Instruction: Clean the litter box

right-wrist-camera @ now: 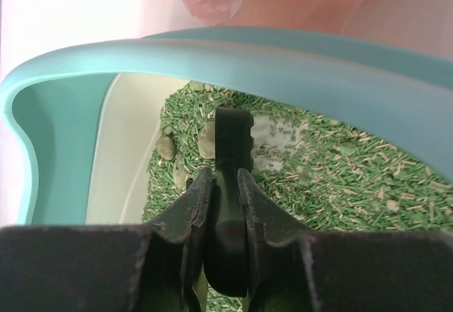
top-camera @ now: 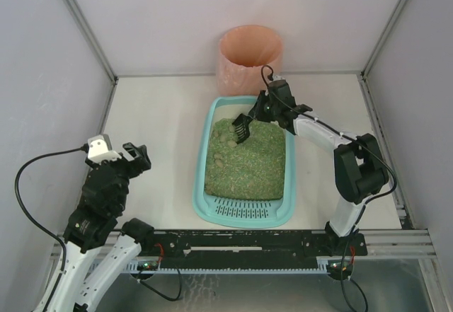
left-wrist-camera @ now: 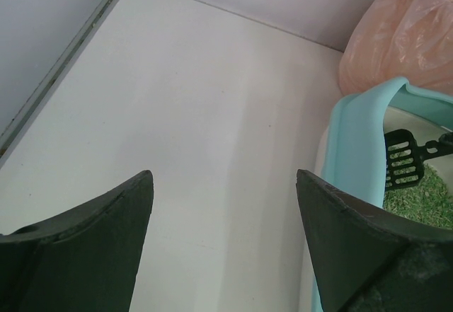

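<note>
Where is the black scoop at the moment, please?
In the top view, the scoop is gripped by the right gripper at the far end of the litter box, near the pink bin.

- Left of the litter box (top-camera: 201,170): a wide strip of bare table (top-camera: 159,114) reaches the side wall; the left gripper (top-camera: 138,155), jaws spread, stands at its near end.
- Behind it: the pink-orange bin (top-camera: 250,57) stands just beyond the far rim.
- Over its far end: the right gripper (top-camera: 258,110), clamped on the black scoop (top-camera: 242,128).
- To its right: a narrower strip, crossed by the right arm (top-camera: 354,167).
</note>
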Robot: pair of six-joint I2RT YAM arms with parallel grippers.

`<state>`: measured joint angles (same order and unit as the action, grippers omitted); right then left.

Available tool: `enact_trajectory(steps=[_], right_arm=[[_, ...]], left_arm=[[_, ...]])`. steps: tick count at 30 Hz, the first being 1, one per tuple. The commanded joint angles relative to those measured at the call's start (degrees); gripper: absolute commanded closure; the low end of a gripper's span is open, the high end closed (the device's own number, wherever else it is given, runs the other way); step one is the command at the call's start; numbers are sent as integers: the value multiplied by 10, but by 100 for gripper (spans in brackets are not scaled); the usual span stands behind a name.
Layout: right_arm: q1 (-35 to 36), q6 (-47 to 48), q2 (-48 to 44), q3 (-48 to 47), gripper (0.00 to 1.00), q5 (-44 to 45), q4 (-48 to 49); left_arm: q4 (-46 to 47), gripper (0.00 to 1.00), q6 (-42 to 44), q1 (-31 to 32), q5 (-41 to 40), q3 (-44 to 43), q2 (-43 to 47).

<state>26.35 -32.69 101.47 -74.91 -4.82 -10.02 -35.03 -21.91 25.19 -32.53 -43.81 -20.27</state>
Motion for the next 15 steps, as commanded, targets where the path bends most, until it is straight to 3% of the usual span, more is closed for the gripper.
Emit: enact_trajectory(steps=[1, 15], right_arm=[[16, -74, -4, 27, 100, -58, 38], [43, -103, -35, 77, 100, -56, 53]], left_arm=[[20, 15, -6, -5, 12, 9, -1], [20, 15, -6, -7, 14, 9, -7]])
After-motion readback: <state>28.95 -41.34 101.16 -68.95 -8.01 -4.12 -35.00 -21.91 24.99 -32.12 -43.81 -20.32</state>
